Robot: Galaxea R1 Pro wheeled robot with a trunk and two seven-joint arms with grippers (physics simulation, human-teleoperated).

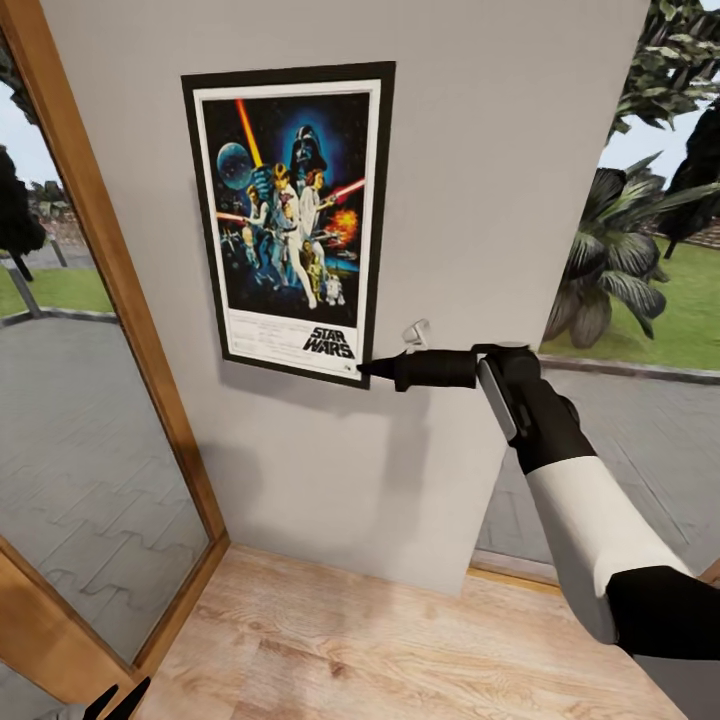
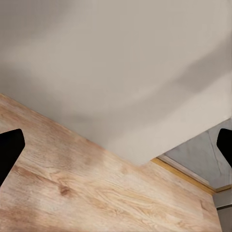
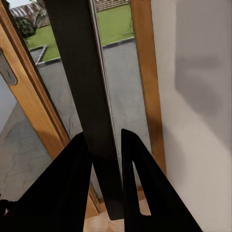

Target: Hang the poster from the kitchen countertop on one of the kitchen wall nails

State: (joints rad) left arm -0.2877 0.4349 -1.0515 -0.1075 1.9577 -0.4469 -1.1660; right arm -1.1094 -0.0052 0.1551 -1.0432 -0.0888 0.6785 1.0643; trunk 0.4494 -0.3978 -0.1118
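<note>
A home interior is indicated: a plain grey wall (image 1: 480, 200) bearing a framed film poster (image 1: 290, 215), wooden flooring (image 1: 400, 640) below it, and a wood-framed glass door (image 1: 100, 400) beside it.

The poster (image 1: 288, 222) has colourful artwork on dark blue: a black helmeted figure, a pale blue planet, a yellow-orange beam, red streaks and an orange burst. A white border rings the artwork, a thin black frame rings that, and a black "STAR WARS" logo sits on the white strip. Seen edge-on in the right wrist view, the poster (image 3: 89, 96) is a dark grey-black strip. The wall (image 1: 480, 200) is plain off-white. The floor (image 1: 400, 650) is light wood with visible grain. The door frame (image 1: 120, 300) is honey-brown wood. The right gripper (image 1: 372, 368) is black, on a white and black arm.
</note>
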